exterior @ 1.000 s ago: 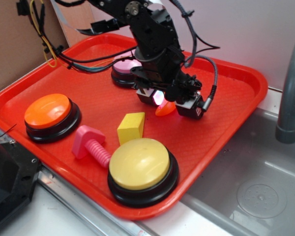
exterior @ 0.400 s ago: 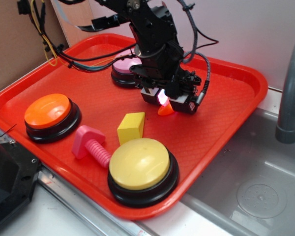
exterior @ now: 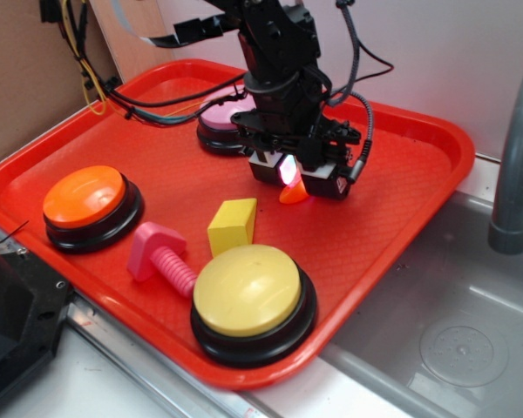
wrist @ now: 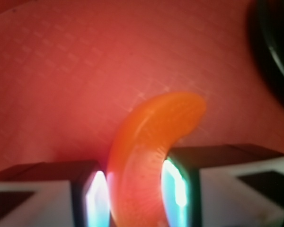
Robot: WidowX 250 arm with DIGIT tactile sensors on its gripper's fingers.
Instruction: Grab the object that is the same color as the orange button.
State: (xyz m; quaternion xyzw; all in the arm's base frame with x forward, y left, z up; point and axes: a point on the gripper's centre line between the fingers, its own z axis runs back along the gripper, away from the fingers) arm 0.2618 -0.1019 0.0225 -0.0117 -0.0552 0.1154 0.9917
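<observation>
The small glossy orange crescent [wrist: 151, 142] sits between the two lit pads of my gripper [wrist: 135, 194], which is shut on it; its curved tip sticks out past the fingers. In the exterior view the crescent [exterior: 292, 192] shows just below the gripper [exterior: 289, 178], low over the red tray [exterior: 401, 218] near its middle right. The orange button [exterior: 87, 198] stands at the tray's left side, well away from the gripper.
A yellow block [exterior: 233, 226] and a pink bolt [exterior: 161, 254] lie in front of the gripper. A yellow-topped button [exterior: 251, 296] stands at the tray's front edge, a pink-topped button [exterior: 222, 122] behind the arm. A steel sink [exterior: 453, 331] lies to the right.
The gripper's fingers have closed inward onto the orange crescent, and the wrist has shifted slightly left and straightened. Everything else on the tray stays put.
</observation>
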